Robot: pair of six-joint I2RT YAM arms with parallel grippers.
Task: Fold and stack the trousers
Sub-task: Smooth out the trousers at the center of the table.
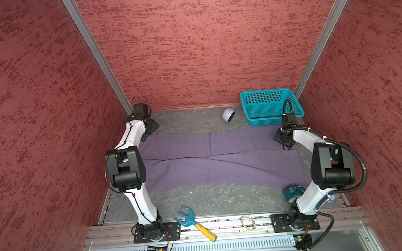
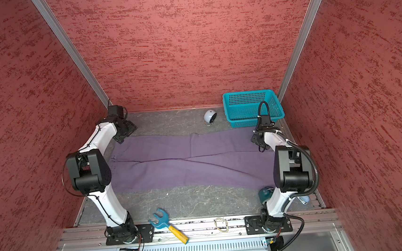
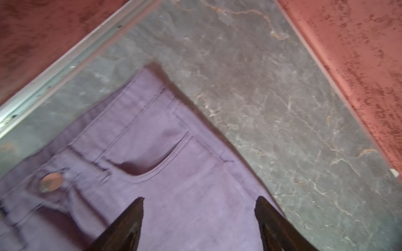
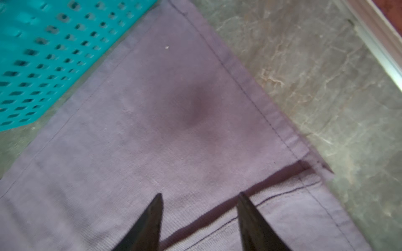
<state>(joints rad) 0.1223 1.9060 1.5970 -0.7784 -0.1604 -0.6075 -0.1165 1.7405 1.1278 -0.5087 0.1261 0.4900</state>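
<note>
The purple trousers (image 1: 210, 159) (image 2: 185, 161) lie flat across the table, waist at the left and leg hems at the right. My left gripper (image 1: 146, 135) (image 2: 122, 137) hovers over the far waist corner. In the left wrist view it (image 3: 199, 198) is open above the cloth (image 3: 174, 173), beside a pocket (image 3: 152, 160) and a metal button (image 3: 51, 181). My right gripper (image 1: 283, 144) (image 2: 260, 147) is over the far leg's end. In the right wrist view it (image 4: 200, 194) is open, empty, above the spot where one hem (image 4: 174, 130) overlaps the other.
A teal basket (image 1: 270, 106) (image 2: 252, 107) (image 4: 43, 54) stands at the far right, touching the trousers' edge. A white round object (image 1: 228, 115) lies beside it. A blue-and-yellow toy tool (image 1: 195, 223), a rubber band (image 1: 248, 222) and a teal object (image 1: 291, 192) sit near the front rail.
</note>
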